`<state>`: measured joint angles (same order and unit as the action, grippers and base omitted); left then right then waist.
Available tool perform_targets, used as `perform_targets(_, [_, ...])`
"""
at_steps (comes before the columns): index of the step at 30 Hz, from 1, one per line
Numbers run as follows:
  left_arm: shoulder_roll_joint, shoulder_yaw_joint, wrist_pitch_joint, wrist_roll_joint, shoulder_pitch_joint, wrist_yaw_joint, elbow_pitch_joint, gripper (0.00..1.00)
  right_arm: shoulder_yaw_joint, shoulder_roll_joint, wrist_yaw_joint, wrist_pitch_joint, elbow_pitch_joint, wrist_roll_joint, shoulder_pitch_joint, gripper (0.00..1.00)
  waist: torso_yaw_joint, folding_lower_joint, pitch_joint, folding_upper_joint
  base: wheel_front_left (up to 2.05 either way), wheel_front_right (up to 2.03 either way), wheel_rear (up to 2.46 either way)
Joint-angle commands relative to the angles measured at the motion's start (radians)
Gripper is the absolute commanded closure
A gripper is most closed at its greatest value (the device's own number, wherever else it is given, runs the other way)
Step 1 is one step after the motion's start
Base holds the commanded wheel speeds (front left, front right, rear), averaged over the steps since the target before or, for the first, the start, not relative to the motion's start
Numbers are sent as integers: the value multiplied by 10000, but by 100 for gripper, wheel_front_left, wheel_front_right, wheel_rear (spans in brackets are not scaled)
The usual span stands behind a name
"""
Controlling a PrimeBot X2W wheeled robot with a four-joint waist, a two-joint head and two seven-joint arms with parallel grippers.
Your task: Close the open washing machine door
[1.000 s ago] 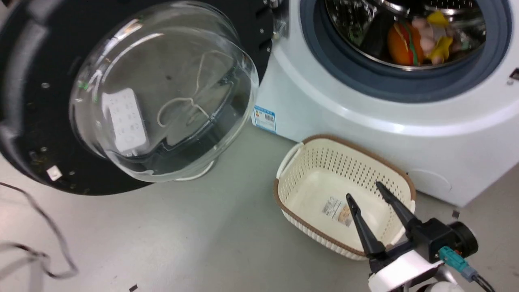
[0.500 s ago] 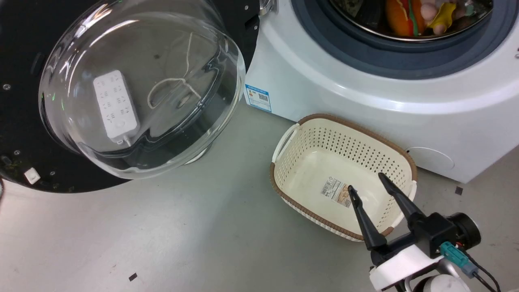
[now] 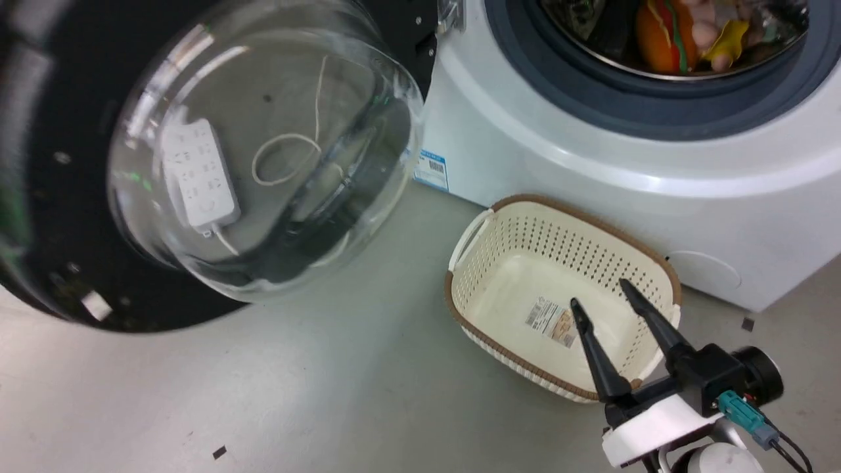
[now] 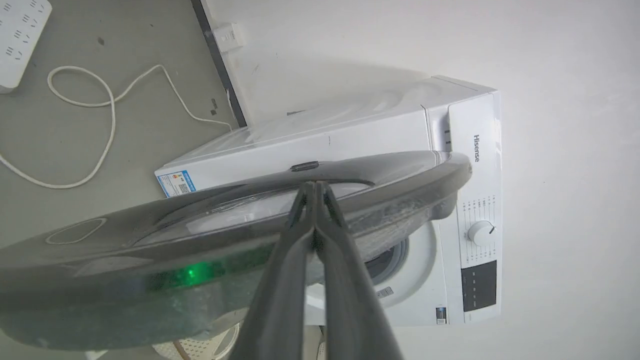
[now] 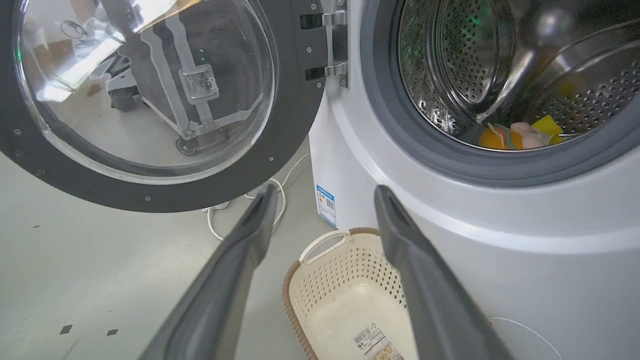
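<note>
The washing machine door (image 3: 263, 157) stands swung open at the left, a black ring around a bulging clear glass bowl. Its hinge meets the white washing machine (image 3: 558, 157) at the top centre. In the left wrist view my left gripper (image 4: 315, 186) is shut with nothing in it, its tips against the outer face of the door (image 4: 200, 240), which is seen edge-on before the machine (image 4: 350, 130). My right gripper (image 3: 600, 293) hangs open and empty over the basket, well away from the door. The right wrist view looks between its fingers (image 5: 326, 190) at the door (image 5: 295, 125) and the drum opening.
A cream perforated basket (image 3: 565, 211) stands on the floor before the machine, also in the right wrist view (image 5: 350, 280). Soft toys (image 3: 663, 43) lie in the drum. A white power strip (image 4: 20, 40) and its cable (image 4: 100, 125) lie on the floor behind the door.
The head view has shifted. The door's left rim is now blurred, and the glass bowl sits a little nearer the machine's blue sticker than half a second ago. My right gripper stays open.
</note>
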<state>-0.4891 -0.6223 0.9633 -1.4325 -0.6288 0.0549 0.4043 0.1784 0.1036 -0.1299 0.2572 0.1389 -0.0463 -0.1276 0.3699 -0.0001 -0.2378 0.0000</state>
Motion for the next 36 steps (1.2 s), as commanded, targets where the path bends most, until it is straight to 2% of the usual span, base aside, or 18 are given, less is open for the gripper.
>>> perform_targets(1, [325,56,415,-230,434,93,-243,100,-32,-73,-8,45,35,7,45,0,-21,1,210,0,0,0,0])
perform_targets(7, [1145,461,1574,-596,1787,390,-1746,100,-183,-235,-8,45,63,36,192,0,-133,1,723,0,0,0,0])
perform_targets(12, [2107,990,2342,-826,3098,676,-3217,100,-648,-356,-8,45,22,213,300,0,-343,1,1042,0,0,0,0])
perform_targets(19, [3781,1718,2674,-1268,4444,949,-4925,100,-1583,-472,-8,45,-91,378,315,0,-804,1,1156,0,0,0,0])
perform_targets(21, [4089,2081,2673,-1386,4804,987,-5276,100,-1794,-493,-8,45,-128,452,287,0,-1019,1,1127,0,0,0,0])
perform_targets(28, [4377,3595,2064,-2027,5868,484,-5803,100,-2458,-526,-8,45,-253,733,-50,0,-2085,1,763,0,0,0,0])
perform_targets(36, [4386,5904,587,-2897,6139,-273,-5488,100,-3121,-532,-8,45,-497,711,-449,0,-3568,1,112,0,0,0,0])
